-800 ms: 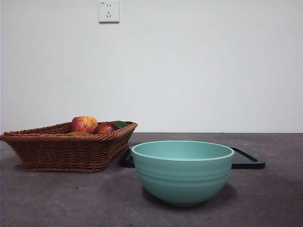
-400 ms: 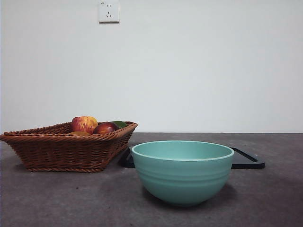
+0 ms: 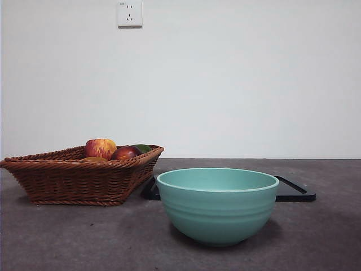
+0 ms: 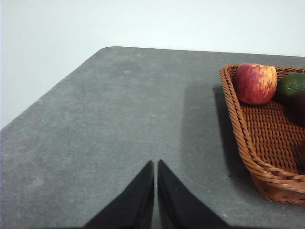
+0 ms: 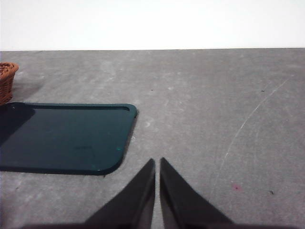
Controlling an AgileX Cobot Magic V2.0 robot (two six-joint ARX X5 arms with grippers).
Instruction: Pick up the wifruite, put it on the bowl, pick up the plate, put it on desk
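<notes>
The wifruite (image 3: 93, 159) shows only as a dull brown sliver above the rim of the wicker basket (image 3: 73, 180), left of the teal bowl (image 3: 218, 212). The bowl stands empty-looking at the middle of the desk (image 3: 73, 240). Behind it lies the plate (image 3: 293, 191), a flat dark rectangular tray, also seen in the right wrist view (image 5: 66, 138). My left gripper (image 4: 156, 163) is shut with nothing in it, over bare desk beside the basket (image 4: 248, 143). Close to the plate's corner, my right gripper (image 5: 157, 160) is shut and holds nothing. Neither arm shows in the front view.
The basket also holds a red-yellow apple (image 3: 101, 148), a dark red fruit (image 3: 125, 153) and a green fruit (image 3: 143, 148). The apple (image 4: 255, 83) lies in the basket's far corner in the left wrist view. A white wall with a socket (image 3: 130, 13) backs the desk.
</notes>
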